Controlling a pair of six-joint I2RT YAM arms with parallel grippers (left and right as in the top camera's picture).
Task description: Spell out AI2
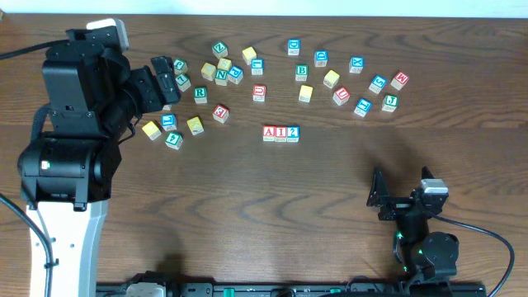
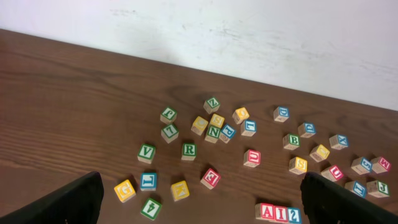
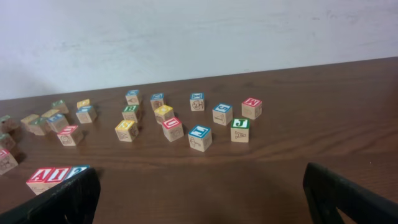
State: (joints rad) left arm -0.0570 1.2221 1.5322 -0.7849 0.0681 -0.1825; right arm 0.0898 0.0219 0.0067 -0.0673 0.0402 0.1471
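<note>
Three blocks stand touching in a row mid-table, reading A I 2: a red A block (image 1: 269,133), a red I block (image 1: 280,133) and a blue 2 block (image 1: 292,133). The row also shows in the left wrist view (image 2: 277,213) and at the left edge of the right wrist view (image 3: 50,176). My left gripper (image 1: 165,82) is open and empty, raised over the loose blocks at the left. My right gripper (image 1: 394,198) is open and empty near the front right, well apart from the row.
Several loose letter blocks lie scattered across the back of the table, from a yellow block (image 1: 151,129) at the left to a red W block (image 1: 399,80) at the right. A white wall (image 2: 249,37) backs the table.
</note>
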